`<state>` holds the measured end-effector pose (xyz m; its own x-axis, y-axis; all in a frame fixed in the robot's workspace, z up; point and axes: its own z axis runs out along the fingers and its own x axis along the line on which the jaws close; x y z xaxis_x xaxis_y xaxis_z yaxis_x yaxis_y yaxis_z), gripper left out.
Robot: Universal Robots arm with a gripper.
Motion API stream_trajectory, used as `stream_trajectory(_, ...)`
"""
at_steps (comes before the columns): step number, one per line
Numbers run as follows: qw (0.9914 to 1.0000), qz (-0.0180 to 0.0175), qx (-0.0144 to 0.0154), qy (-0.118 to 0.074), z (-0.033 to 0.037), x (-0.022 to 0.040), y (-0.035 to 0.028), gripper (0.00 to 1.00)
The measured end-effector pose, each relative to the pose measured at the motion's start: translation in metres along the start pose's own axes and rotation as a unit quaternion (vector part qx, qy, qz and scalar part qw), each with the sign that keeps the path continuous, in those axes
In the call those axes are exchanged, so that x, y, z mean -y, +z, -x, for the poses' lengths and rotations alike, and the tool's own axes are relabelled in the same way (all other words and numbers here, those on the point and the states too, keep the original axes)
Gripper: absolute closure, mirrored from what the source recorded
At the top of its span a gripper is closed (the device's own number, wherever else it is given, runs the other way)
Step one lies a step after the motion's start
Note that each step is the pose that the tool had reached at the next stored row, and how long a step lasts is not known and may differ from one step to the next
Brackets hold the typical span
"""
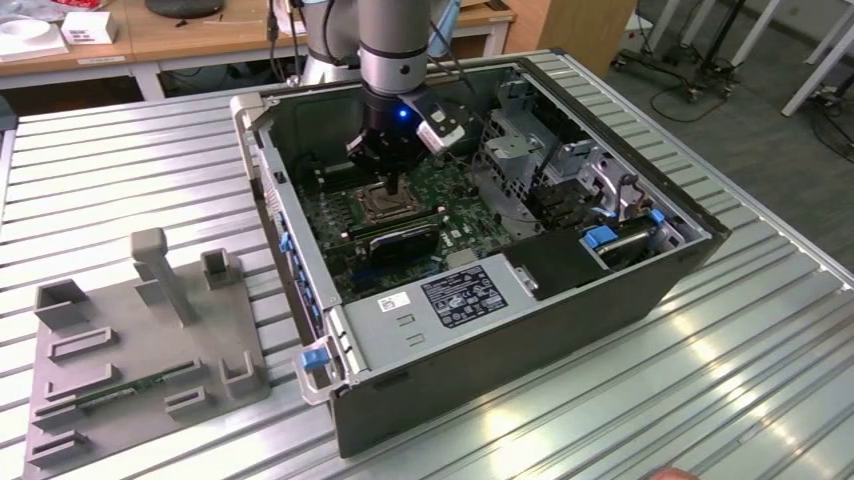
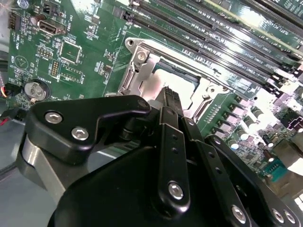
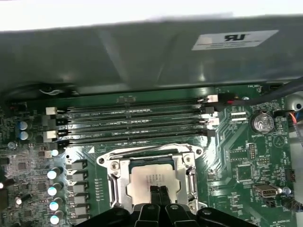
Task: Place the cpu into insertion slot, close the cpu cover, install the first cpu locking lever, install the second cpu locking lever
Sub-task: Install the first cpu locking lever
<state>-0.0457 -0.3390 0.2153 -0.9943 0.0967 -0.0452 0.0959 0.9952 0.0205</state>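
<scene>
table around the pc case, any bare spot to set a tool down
Bare ribbed table lies on the exterior view's right of the computer case, and behind the grey fixture tray on the left. Inside the case it is crowded: the gripper sits over the cpu in its socket, framed by the cpu cover.
</scene>
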Motion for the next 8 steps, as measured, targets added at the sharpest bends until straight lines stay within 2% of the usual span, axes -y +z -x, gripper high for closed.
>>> stream_trajectory(3, 1.0, 0.0, -0.0001, 0.0, 0.0002, -0.0001, -0.003, 0.9)
stream_trajectory(8, 1.0, 0.0, -0.0001, 0.0, 0.0006, -0.0003, -0.0118, 0.9)
